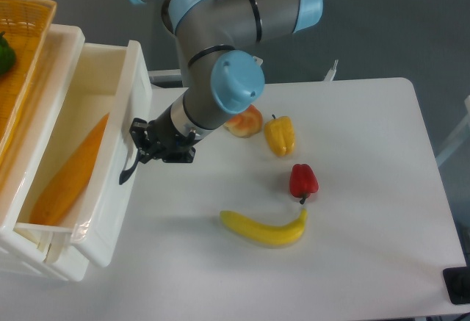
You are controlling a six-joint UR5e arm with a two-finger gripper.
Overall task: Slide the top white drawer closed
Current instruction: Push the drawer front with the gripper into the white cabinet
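One pincer (141,147): pressed against the black handle (131,164); grasping it or only pushing, I cannot tell.
Top white drawer (110,189): at the table's (367,211) left edge, partly open, an orange vegetable (70,174) inside.
Advice: push straight along the drawer's length, without tilting it.
Nearby: banana (264,227), red pepper (303,181), well apart.

The arm reaches down and leftward from its base at top centre, wrist angled well above the table. The gripper (139,147) points left; whether its jaws are parted cannot be determined.
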